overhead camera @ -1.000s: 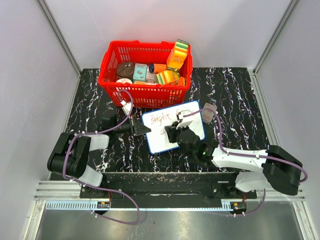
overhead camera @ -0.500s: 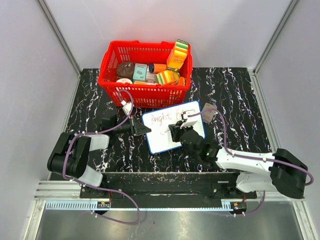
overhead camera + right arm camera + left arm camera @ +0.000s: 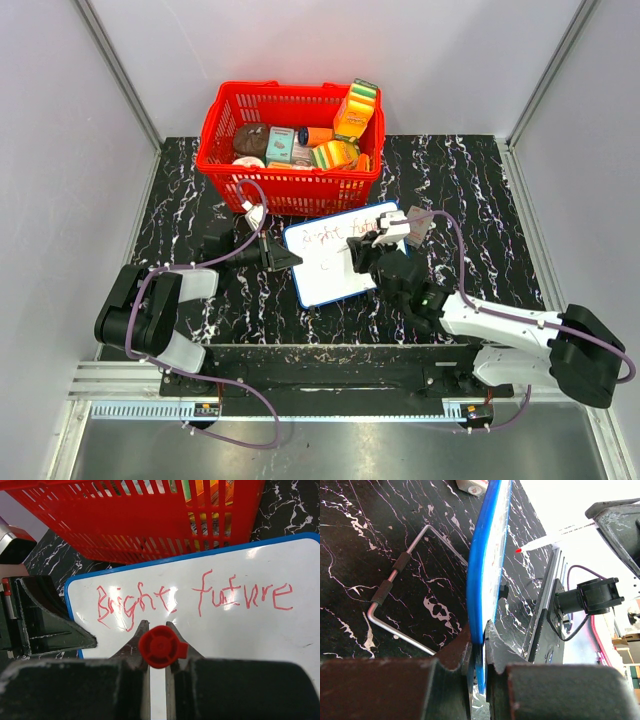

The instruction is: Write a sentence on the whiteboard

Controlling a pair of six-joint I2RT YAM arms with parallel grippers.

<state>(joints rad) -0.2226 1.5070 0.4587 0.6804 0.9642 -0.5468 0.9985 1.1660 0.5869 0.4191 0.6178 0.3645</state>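
Left claw (image 3: 477, 630): pressed together on the left edge of the flat white whiteboard (image 3: 489, 565) with a thin blue rounded frame, one finger on each face of the rim.
Right claw (image 3: 156, 626): pinched a white-barrelled marker (image 3: 159, 646), its round red end facing the wrist camera, above the lower middle of the board.
Marker tip: red, close to the board's face in the left wrist view; whether it touched could not be told.
Whiteboard: stood at a slant over the black, white-veined marble-look surface (image 3: 470, 180), between the two claws and turned a little askew.
Sentence (image 3: 195, 597): thin red handwriting in one line across the upper part of the board, reading "Bright future".
Basket: a red plastic lattice basket (image 3: 215, 135) stood just behind the board, holding boxes and packets.
Wire bar: a bent grey metal bar with black sleeves (image 3: 390, 587) was under the board, behind its written face.
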